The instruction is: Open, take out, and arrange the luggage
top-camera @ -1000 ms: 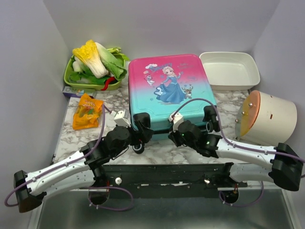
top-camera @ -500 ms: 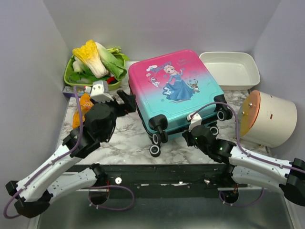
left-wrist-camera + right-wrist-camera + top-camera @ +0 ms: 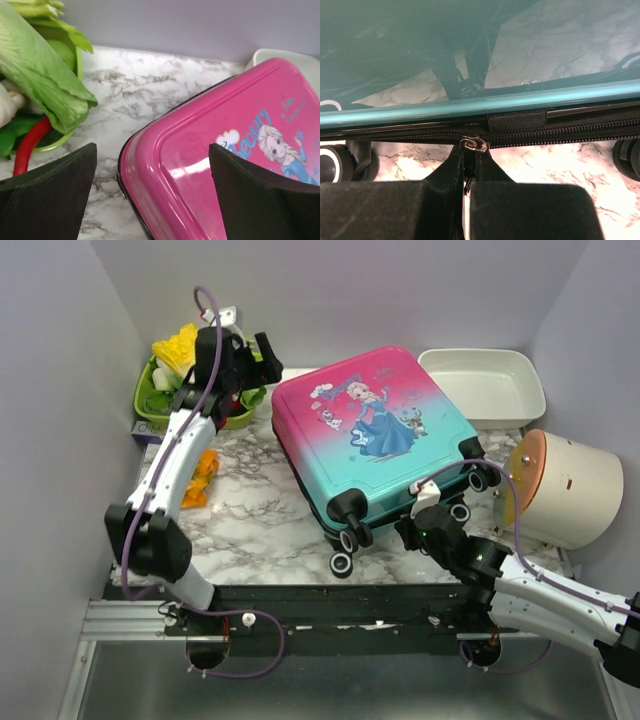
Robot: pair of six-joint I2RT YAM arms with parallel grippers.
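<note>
My left gripper (image 3: 255, 368) hangs in the upper left of the overhead view with its jaws spread wide and nothing between them. It sits just over the gap between the green basket (image 3: 143, 400) of vegetables and the pink corner of the luggage (image 3: 375, 440). From my left wrist, the two dark fingers (image 3: 50, 195) frame that rounded pink corner (image 3: 215, 165). Marble table (image 3: 130, 95) shows beyond it, with a leafy green (image 3: 40, 80) and a red chili (image 3: 30, 145) at the left edge. The luggage lies flat on the table (image 3: 255, 515) in the middle of the overhead frame, printed side up. It is turned at an angle, so its pink end points to the upper left and its teal end, with the black wheels (image 3: 342, 563), points to the bottom of the frame. My right gripper (image 3: 412, 530) is low at that wheeled end, touching the luggage's edge. In my right wrist view its jaws are pressed together (image 3: 470, 170) on the zipper pull (image 3: 469, 144), whose silver ring sits right at the fingertips. The black zipper (image 3: 570, 132) runs across the frame under the teal shell (image 3: 470, 105). A white tray (image 3: 480, 390) stands at the upper right just beside the luggage. A white cylinder with an orange lid (image 3: 570, 490) lies at the right edge. An orange snack packet (image 3: 200, 475) lies at the left, partly under my left arm.
</note>
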